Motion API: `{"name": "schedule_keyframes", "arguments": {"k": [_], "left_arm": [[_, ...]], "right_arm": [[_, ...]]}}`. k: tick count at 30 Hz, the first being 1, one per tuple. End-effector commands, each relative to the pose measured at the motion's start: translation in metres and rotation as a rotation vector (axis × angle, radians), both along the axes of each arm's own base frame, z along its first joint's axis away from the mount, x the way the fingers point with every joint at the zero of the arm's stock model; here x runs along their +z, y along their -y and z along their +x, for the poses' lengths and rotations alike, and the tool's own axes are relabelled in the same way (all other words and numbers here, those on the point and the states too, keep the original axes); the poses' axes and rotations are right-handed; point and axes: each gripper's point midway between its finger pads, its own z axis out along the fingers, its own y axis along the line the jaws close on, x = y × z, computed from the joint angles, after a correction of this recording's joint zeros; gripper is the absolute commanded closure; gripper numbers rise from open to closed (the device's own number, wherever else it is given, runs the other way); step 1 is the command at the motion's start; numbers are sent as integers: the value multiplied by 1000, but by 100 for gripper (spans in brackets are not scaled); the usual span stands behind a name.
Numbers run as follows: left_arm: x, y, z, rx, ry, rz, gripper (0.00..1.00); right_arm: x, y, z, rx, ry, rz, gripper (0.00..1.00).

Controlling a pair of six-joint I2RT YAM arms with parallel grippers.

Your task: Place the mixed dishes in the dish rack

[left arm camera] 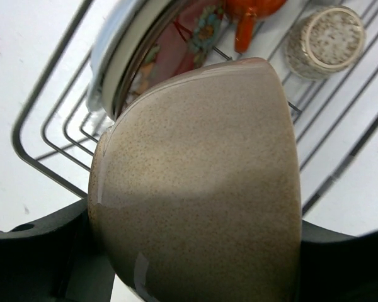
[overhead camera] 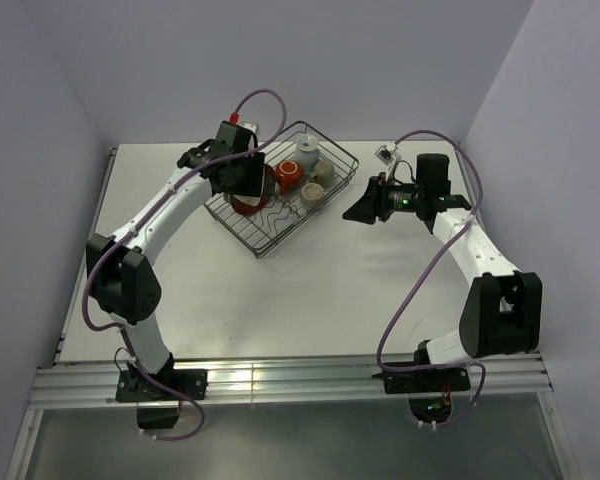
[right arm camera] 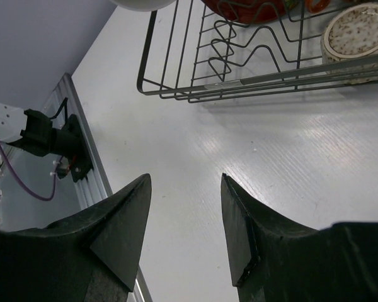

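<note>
My left gripper is shut on a speckled cream-brown bowl and holds it over the left part of the dish rack. In the left wrist view a pale white plate and a red floral plate stand on edge behind the bowl, with an orange-red mug and a speckled beige cup farther back. The mug and small cups sit in the rack's far half. My right gripper is open and empty, to the right of the rack above the table.
The rack's near wire rim and the beige cup show at the top of the right wrist view. A metal rail runs along the table's near edge. Walls close in on the left, the back and the right.
</note>
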Motion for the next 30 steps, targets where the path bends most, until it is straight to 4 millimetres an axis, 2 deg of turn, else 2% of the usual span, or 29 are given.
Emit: {"name": "schedule_keyframes", "arguments": {"k": [1,3,8,17,24,30], "left_arm": [[46,4,30,-6,217,81,84],[44,8,32,-24,242,135,84],[46,2,41,-17,294,258,84],[44,5,44,-53,368,476,84],[27,11,45,-59,398,610,85],[9,17,48,-83,377,637,84]], "right_arm": [[11,2,0,11,68,10,44],[9,3,0,10,65,9,44],[6,3,1,8,56,9,44],[1,5,3,1,42,7,44],[-3,6,4,-4,32,4,44],[-4,8,5,-13,27,3,44]]}}
